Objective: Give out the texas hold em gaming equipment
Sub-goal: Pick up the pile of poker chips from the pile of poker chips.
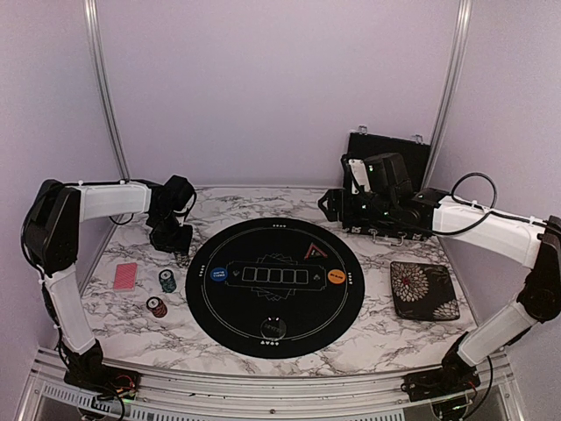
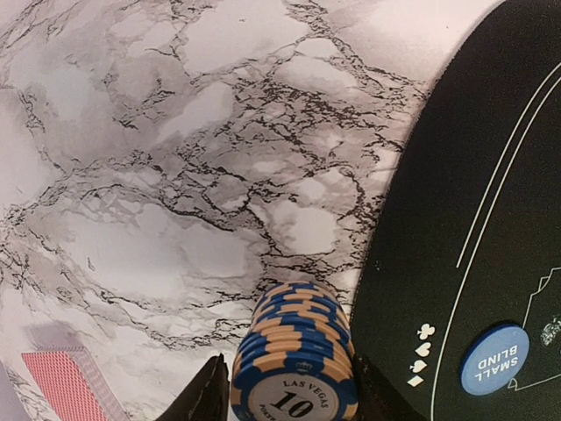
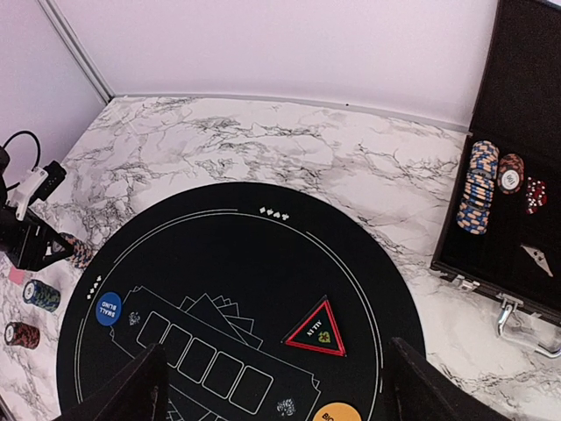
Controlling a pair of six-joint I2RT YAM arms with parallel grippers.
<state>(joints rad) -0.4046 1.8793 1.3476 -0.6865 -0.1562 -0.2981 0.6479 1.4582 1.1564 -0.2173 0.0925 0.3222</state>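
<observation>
Blue-and-orange striped poker chip stack (image 2: 294, 351) stands on white marble worktop (image 2: 131, 175) just left of round black felt mat (image 2: 456, 219), left gripper (image 1: 179, 253) straddling it narrowly, contact unclear, probably for positioning a player's share; right gripper (image 3: 285, 386) wide open, empty.

A blue chip stack (image 2: 296, 351) fills the left gripper (image 1: 180, 256). The marble tabletop (image 1: 254, 206) beyond it lies bare to the back wall (image 1: 280, 88). Nearer stand a green chip stack (image 1: 166, 281), a red chip stack (image 1: 157, 307) and a red-backed deck of cards (round mat (image 1: 276, 329) alongside).
</observation>
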